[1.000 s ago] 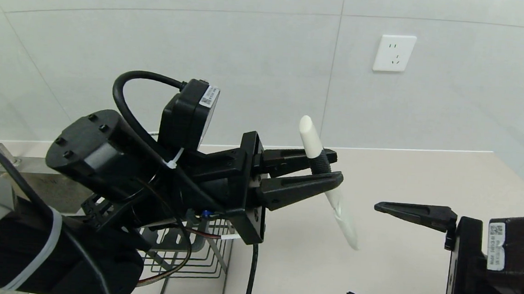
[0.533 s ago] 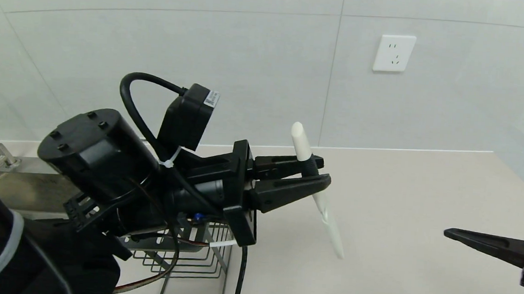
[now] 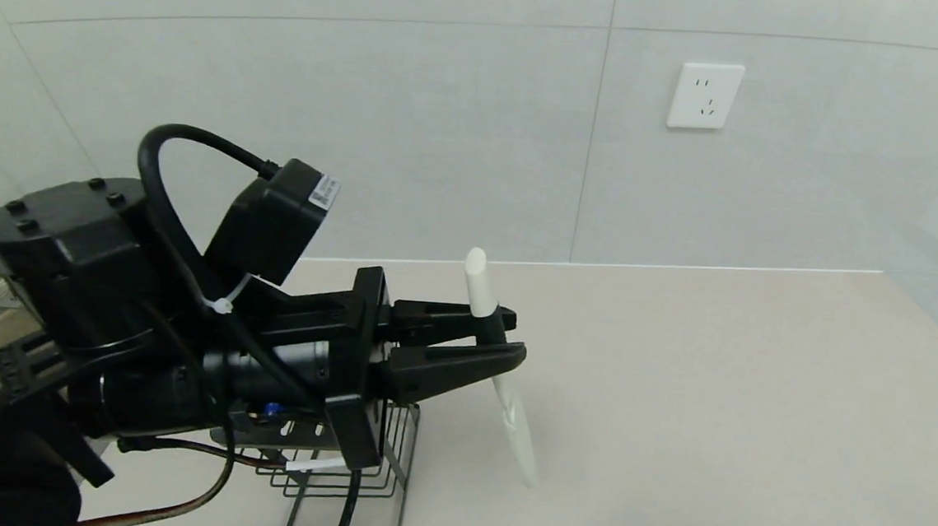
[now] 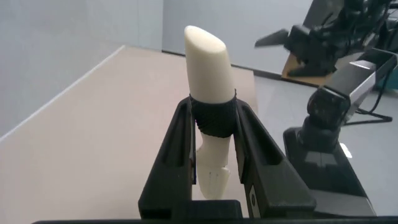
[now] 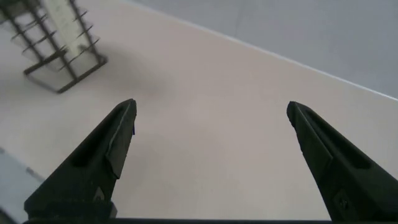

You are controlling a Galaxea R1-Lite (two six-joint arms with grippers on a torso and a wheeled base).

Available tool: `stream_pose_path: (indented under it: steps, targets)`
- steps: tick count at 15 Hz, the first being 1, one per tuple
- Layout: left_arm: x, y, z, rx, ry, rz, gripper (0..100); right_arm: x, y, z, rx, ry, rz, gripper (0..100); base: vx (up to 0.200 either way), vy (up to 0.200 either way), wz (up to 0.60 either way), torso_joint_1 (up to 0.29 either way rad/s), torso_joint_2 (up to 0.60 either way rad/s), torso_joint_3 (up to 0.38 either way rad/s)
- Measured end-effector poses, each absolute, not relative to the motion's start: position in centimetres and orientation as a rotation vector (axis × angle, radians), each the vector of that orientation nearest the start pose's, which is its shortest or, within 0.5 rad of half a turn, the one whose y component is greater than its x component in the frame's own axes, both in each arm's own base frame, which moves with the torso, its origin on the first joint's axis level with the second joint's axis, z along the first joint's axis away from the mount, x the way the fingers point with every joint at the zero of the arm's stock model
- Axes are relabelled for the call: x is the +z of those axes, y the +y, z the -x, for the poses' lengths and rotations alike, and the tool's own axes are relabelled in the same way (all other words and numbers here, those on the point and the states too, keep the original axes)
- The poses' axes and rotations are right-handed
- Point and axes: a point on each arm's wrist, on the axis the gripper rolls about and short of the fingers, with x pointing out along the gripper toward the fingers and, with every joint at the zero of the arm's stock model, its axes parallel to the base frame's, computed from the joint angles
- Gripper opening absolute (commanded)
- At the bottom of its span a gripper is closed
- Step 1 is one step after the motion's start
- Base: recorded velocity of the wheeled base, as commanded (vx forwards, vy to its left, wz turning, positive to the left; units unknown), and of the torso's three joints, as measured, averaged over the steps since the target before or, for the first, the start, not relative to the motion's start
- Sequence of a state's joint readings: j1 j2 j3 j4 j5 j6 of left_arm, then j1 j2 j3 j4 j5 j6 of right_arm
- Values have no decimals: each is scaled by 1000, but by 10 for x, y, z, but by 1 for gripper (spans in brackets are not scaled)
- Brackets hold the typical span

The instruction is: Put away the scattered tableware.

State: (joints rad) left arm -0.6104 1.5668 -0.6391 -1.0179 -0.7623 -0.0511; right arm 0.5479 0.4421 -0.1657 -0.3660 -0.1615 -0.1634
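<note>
Steadiness matters: the left gripper (image 3: pixel 505 344) pinches the white utensil (image 3: pixel 517 427) tip-down above the counter (image 3: pixel 716 396), beside the wire holder (image 3: pixel 354 494) near its left edge. Its tip should probably be centred over the holder before lowering. The right gripper (image 5: pixel 211 109) hangs spread.

No text can be read. A small white sticker (image 3: pixel 322 192) sits on the black camera housing (image 3: pixel 270 220) mounted behind the left gripper (image 3: pixel 518 337). It carries a dark code patch and fine print too small to make out.
</note>
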Motion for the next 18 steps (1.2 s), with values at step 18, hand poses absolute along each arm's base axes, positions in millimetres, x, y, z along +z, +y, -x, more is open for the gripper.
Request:
stream_pose_path:
  steps: [18]
  targets:
    - [285, -88, -183, -1108, -313, -316, 0, 76, 0, 23, -13, -2, 30, 100, 0, 0, 0, 0, 0, 0]
